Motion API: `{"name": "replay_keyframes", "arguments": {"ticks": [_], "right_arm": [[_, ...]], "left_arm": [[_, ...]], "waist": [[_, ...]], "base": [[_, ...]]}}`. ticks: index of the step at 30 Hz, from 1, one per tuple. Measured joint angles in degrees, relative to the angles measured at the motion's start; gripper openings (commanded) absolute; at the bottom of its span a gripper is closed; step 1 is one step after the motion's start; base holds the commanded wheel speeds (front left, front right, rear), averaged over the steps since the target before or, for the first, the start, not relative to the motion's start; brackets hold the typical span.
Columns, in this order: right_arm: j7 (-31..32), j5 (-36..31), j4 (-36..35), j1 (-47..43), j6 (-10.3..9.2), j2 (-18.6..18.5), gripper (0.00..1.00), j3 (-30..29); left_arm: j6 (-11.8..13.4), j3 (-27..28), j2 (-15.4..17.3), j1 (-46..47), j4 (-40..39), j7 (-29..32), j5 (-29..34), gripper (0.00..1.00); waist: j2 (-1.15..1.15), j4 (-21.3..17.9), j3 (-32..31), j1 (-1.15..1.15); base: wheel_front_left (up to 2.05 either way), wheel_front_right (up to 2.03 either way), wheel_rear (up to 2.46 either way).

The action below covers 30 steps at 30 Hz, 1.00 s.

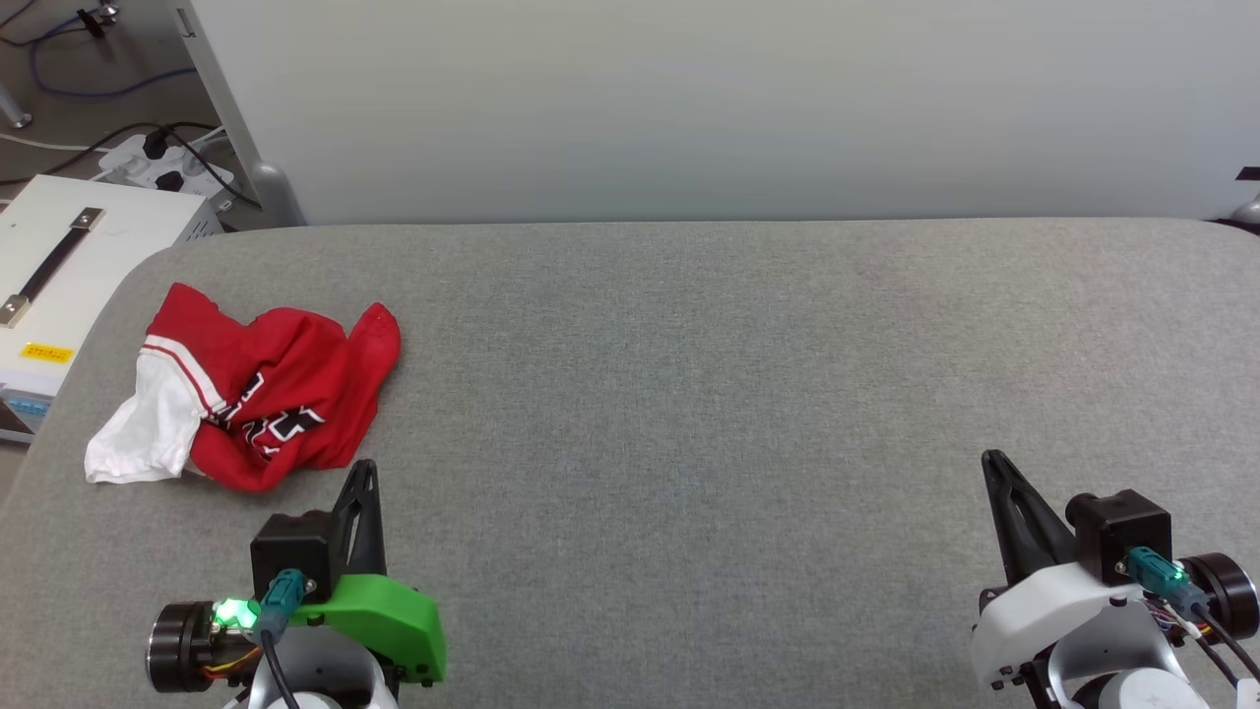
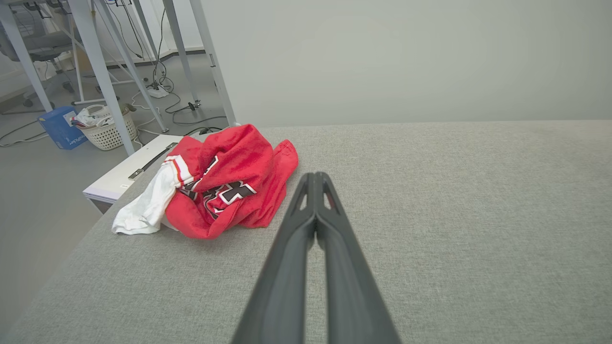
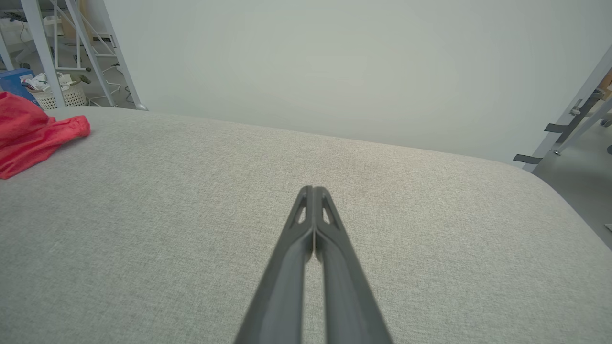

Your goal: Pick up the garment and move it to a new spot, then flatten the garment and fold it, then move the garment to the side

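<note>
Left gripper (image 2: 315,184): the two long dark fingers are pressed together along their length, with nothing held between them. Right gripper (image 3: 313,191): likewise closed and empty.

Pose: both wrists are held low at the near edge of the grey fabric-covered table (image 1: 689,394), the left at the lower left and the right at the lower right of the head view. The fingers are pointed forward toward the far wall. No contact with the cloth is seen.

Task object: the red jersey T-shirt (image 1: 285,394) is found crumpled in a heap on the left part of the table, close to its left edge. It is near the left fingertips, just ahead and to their left, and not touched by them. It is well apart from the right gripper. A white sleeve is spilled toward the table's left edge, and black white-outlined lettering is partly shown among the folds.

Handling (judged): the fabric is expected to be light, soft and limp, and not fragile. Bunching and trailing are expected when it is lifted. The raised red fold nearest the left fingers is judged the best place to pinch; the striped sleeve trim is an alternative. The fingers must be parted first.
</note>
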State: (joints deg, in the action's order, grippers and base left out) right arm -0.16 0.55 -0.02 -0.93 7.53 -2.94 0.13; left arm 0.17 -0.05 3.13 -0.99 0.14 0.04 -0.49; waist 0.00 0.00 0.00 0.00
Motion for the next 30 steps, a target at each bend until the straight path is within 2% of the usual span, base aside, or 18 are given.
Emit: {"name": "replay_keyframes", "arguments": {"ticks": [30], "right_arm": [[0.00,0.00,0.00,0.00,0.00,0.00,0.00,0.00]], "left_arm": [[0.00,0.02,0.00,0.00,0.00,0.00,0.00,0.00]], "waist": [[0.00,0.00,0.00,0.00]], "base": [[0.00,0.00,0.00]]}}
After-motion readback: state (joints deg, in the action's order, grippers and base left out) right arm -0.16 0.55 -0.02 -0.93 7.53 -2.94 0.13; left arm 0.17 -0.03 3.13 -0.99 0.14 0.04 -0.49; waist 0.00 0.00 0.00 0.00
